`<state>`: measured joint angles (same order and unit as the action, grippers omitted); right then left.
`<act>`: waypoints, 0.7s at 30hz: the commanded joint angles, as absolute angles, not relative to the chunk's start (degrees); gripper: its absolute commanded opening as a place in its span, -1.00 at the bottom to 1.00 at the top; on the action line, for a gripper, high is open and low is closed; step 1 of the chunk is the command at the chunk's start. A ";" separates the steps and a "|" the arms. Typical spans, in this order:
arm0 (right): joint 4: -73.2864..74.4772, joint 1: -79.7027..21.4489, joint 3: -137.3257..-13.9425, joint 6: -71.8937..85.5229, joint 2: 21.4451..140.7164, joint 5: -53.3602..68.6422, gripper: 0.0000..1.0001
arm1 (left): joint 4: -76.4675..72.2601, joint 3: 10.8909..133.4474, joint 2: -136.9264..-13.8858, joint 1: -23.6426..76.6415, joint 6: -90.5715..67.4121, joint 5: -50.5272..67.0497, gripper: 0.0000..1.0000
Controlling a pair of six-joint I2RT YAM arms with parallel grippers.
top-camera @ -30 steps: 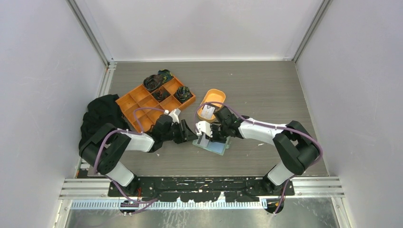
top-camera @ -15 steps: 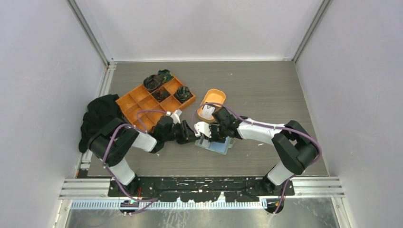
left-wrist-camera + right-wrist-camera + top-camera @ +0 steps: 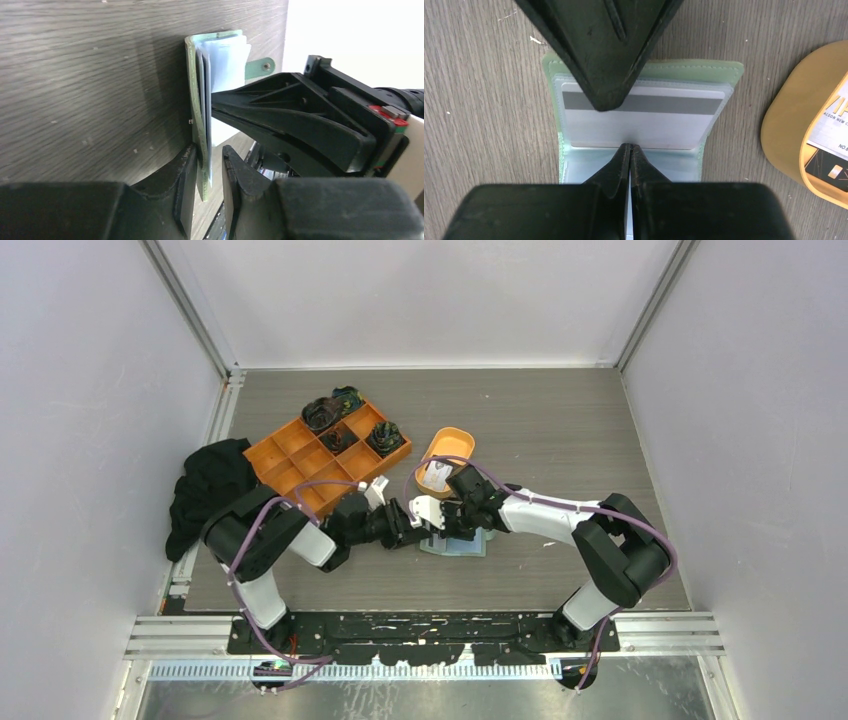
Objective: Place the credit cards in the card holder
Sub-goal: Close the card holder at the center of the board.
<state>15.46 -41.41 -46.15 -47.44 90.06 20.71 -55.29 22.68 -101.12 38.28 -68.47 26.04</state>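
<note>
Left fingers (image 3: pixel 186 185) narrowly straddle the edge of the card holder (image 3: pixel 192 90), grip unclear; right fingers (image 3: pixel 620 165), pressed shut, touch the credit card (image 3: pixel 639 127); left arm (image 3: pixel 300 535) and right arm (image 3: pixel 550 512) reach low, converging.

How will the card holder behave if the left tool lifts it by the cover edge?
Likely floppy: the card holder is a thin cover with loose sleeves fanning apart. Probably light; it may slide on the table. The seated credit card probably stiffens only its pocket.
</note>
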 commanded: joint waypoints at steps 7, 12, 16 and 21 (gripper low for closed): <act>14.77 -41.85 -47.35 -47.37 89.53 22.53 -0.86 | -58.96 25.13 -102.00 40.39 -69.45 23.97 -0.76; 18.08 -41.14 -48.68 -47.75 87.00 24.84 -0.76 | -44.80 26.33 -96.47 40.82 -63.39 20.74 -1.00; 22.51 -38.36 -49.99 -47.44 83.02 29.53 -0.48 | -23.60 28.64 -85.45 40.95 -55.47 15.13 -1.00; 26.89 -31.98 -51.87 -43.89 79.90 37.56 -0.44 | 4.54 35.16 -74.60 41.65 -45.92 6.29 -1.00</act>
<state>23.59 -36.23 -48.29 -47.24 83.96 29.52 -19.92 29.34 -81.65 41.28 -56.10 14.46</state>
